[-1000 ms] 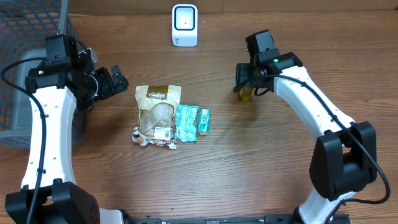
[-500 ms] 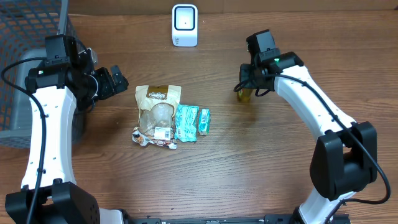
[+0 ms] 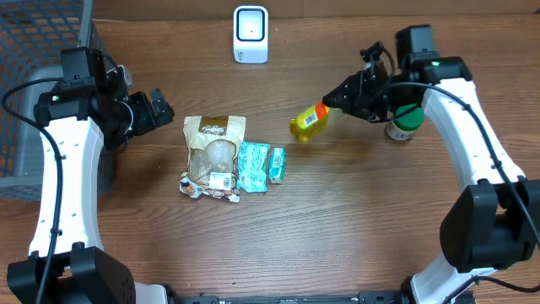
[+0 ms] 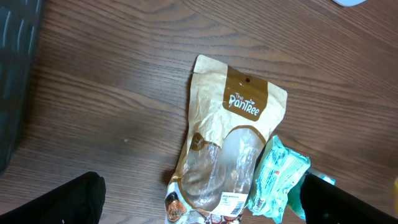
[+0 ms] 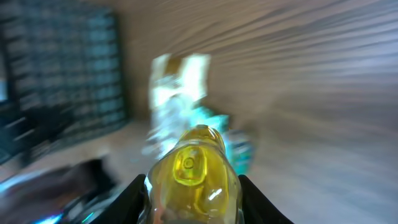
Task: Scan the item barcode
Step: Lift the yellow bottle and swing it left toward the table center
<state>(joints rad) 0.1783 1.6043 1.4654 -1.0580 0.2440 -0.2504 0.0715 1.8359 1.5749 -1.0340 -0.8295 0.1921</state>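
My right gripper [image 3: 340, 99] is shut on a yellow bottle [image 3: 307, 123], held tilted above the table with its base pointing left toward the middle. In the blurred right wrist view the bottle [image 5: 194, 180] fills the gap between the black fingers [image 5: 127, 202] of that gripper [image 5: 194, 190]. The white scanner [image 3: 251, 34] stands at the table's far edge, left of the bottle. My left gripper [image 3: 157, 109] hangs open and empty left of a brown pouch [image 3: 214, 150]. In its wrist view the left gripper [image 4: 202, 196] spreads wide above the pouch [image 4: 227, 140].
Two teal packets [image 3: 251, 165] [image 3: 277, 165] lie right of the pouch. A green-capped jar [image 3: 404, 123] stands under the right arm. A dark mesh basket [image 3: 38, 51] sits at the far left. Both teal packets show in the left wrist view.
The right gripper closed on the yellow bottle, lifted it off the table and tipped it sideways while the arm swung right, uncovering the green-capped jar. The left arm stayed still.
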